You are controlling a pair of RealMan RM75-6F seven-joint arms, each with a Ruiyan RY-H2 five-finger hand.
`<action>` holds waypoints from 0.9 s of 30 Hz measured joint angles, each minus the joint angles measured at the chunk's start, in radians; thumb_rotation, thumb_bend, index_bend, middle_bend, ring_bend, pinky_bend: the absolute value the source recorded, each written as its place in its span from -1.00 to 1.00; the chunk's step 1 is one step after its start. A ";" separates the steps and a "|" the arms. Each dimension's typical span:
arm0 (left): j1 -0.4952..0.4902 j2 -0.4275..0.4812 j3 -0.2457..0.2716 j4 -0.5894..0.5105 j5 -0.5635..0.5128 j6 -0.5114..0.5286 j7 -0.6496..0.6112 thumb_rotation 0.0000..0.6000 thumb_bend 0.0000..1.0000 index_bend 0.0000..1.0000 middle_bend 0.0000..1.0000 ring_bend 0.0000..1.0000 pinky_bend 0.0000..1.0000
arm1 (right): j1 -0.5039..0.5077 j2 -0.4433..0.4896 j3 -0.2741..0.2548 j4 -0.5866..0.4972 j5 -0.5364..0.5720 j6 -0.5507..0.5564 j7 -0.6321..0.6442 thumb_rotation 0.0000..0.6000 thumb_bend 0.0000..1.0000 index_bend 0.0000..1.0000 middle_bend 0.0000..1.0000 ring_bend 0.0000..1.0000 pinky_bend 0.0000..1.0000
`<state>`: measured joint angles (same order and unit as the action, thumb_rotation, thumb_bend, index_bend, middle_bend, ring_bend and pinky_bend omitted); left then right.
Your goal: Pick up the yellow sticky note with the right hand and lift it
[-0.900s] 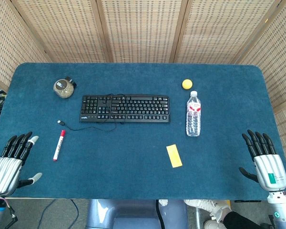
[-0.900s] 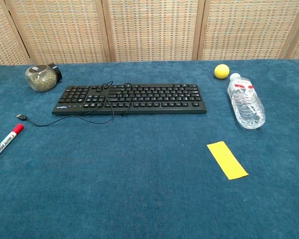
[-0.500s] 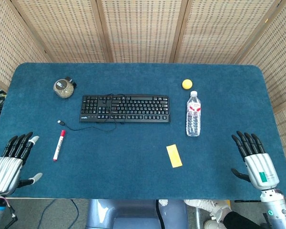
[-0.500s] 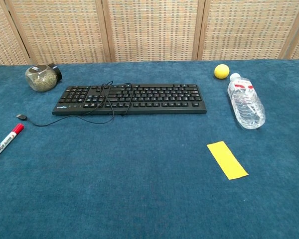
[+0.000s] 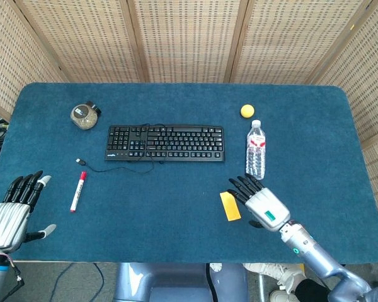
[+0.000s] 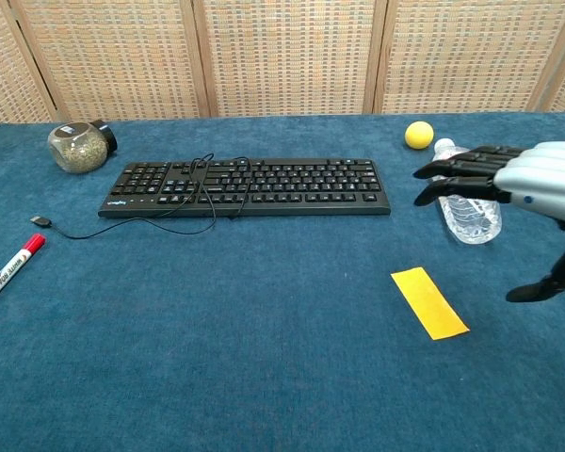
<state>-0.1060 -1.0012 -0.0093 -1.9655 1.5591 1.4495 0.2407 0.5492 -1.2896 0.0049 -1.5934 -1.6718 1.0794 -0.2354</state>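
Note:
The yellow sticky note [image 5: 230,206] [image 6: 429,302] lies flat on the blue table, in front of the keyboard's right end. My right hand [image 5: 259,200] [image 6: 513,179] hovers just right of the note with its fingers stretched out and apart, holding nothing. In the chest view it hangs above the table, with the thumb [image 6: 546,282] pointing down. My left hand [image 5: 14,211] hovers over the table's front left corner, open and empty; only the head view shows it.
A water bottle [image 5: 256,151] lies just beyond my right hand, with a yellow ball [image 5: 247,111] behind it. A black keyboard [image 5: 166,143] with its loose cable sits mid-table. A red marker [image 5: 78,190] and a small jar [image 5: 84,116] are on the left.
My right hand has swung from the table's front right edge leftward to the sticky note's right side. The left hand has barely moved. The note has stayed put.

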 measured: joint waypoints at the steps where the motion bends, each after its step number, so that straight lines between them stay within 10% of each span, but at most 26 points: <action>1: -0.001 0.000 -0.001 0.001 -0.002 -0.002 -0.001 1.00 -1.00 -1.00 -1.00 -1.00 -1.00 | 0.009 -0.010 0.004 0.006 0.004 -0.015 -0.008 1.00 -1.00 -0.73 -1.00 -1.00 -1.00; 27: -0.013 0.003 0.009 -0.008 -0.010 -0.027 0.000 1.00 -1.00 -1.00 -1.00 -1.00 -1.00 | 0.053 -0.181 -0.013 0.181 0.116 -0.142 -0.116 1.00 -1.00 -0.70 -1.00 -1.00 -1.00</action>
<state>-0.1187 -0.9987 -0.0006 -1.9731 1.5487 1.4222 0.2405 0.6023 -1.4703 -0.0085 -1.4121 -1.5563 0.9369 -0.3517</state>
